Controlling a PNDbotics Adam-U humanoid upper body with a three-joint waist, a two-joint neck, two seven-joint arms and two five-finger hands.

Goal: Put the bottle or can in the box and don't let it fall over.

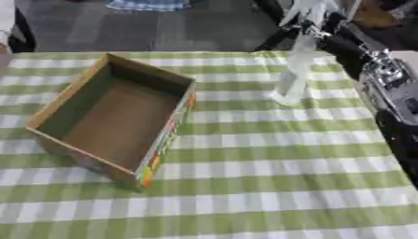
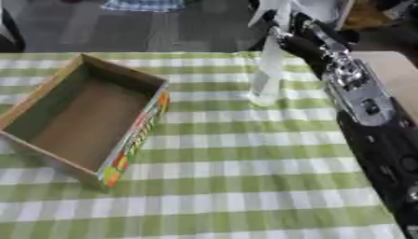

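We look down on a table under a green and white check cloth that fills most of the frame. At the left of the frame sits the box, an open cardboard tray with a brown floor, low walls and bright print along its right side; nothing is in it. Down the right edge runs our right arm, black with a silver joint, reaching up to the upper right of the frame. There the right hand shows dark at the top edge, blurred, at the neck of the bottle; it seems to grip the top, but we cannot tell how the fingers lie. The bottle is clear, tall and thin, upright or nearly so, with its base low over or on the cloth at upper centre right, well apart from the box. Our left hand is not in view. We judge the carry to the box is yet to come. The risk is plain: held only at the top, a light bottle can swing as we move it left, clip the box's near wall and tip, or land tilted on the floor and fall once let go. A hasty release would cause the same.
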